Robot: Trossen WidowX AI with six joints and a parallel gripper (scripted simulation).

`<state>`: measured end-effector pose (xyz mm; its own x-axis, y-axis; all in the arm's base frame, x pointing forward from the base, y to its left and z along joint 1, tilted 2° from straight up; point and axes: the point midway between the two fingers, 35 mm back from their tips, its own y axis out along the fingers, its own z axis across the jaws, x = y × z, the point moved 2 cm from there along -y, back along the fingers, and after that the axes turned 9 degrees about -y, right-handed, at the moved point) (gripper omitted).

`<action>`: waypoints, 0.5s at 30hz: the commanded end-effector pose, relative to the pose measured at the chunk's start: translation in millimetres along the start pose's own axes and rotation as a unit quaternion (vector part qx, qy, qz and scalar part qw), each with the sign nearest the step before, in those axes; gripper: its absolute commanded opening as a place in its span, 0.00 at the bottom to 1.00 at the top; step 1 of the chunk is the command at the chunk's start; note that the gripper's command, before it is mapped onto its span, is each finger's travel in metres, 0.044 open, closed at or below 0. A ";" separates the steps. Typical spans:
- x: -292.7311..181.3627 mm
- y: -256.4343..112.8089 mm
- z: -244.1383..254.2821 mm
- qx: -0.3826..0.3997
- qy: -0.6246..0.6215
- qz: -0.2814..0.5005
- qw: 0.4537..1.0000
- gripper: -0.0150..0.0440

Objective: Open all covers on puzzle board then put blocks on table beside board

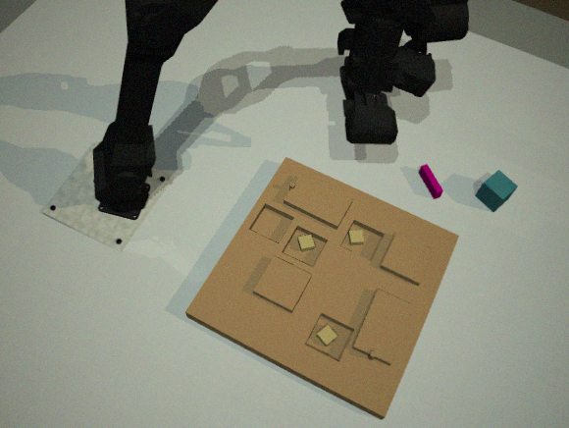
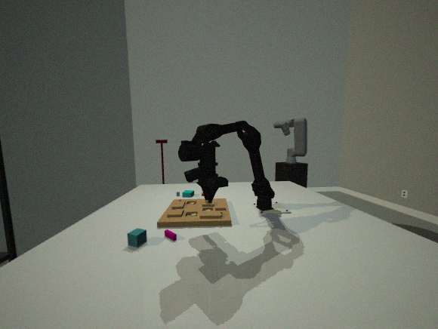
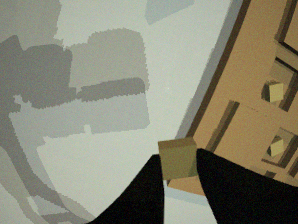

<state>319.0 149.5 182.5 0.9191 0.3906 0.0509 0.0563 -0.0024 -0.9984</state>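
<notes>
My gripper [image 2: 210, 201] [image 3: 177, 158] is shut on a yellow block [image 3: 178, 161], held up in the air. Its fingertips are hidden beneath the hand in the top view, beyond the board's upper edge. The puzzle board [image 1: 231, 299] [image 2: 194, 223] [image 3: 235, 65] has one empty well [image 1: 270, 224] at its left. Three yellow blocks sit in open wells: one [image 1: 306, 241] beside the empty well, one [image 1: 356, 237] at upper middle, one [image 1: 327, 335] near the bottom. Covers lie clear of the wells: two with pins [image 1: 319, 201] [image 1: 385, 321] and two plain ones [image 1: 283, 285] [image 1: 407, 257].
A magenta bar [image 1: 431, 182] [image 2: 170, 235] and a teal block [image 1: 496, 191] [image 2: 137, 238] lie beyond the board's upper right side. A cyan box [image 2: 188, 194] and a small teal cube [image 2: 177, 194] stand behind the board in the exterior view. The arm's base plate [image 1: 83, 216] is left of the board.
</notes>
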 end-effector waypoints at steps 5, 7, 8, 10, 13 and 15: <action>17.9 3.8 25.4 -0.001 0.002 -0.001 1.000 0.39; 19.1 4.2 27.5 -0.001 0.002 -0.001 1.000 0.39; 19.2 4.5 27.6 -0.001 0.002 -0.001 1.000 0.39; 19.6 6.7 27.6 -0.001 0.002 -0.001 1.000 0.39; 20.5 11.6 27.7 -0.001 0.002 -0.001 1.000 0.39; 21.0 14.9 27.7 -0.001 0.002 -0.001 1.000 0.39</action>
<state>327.3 182.1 174.2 0.9188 0.3907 0.0559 0.0601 0.0015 -0.9982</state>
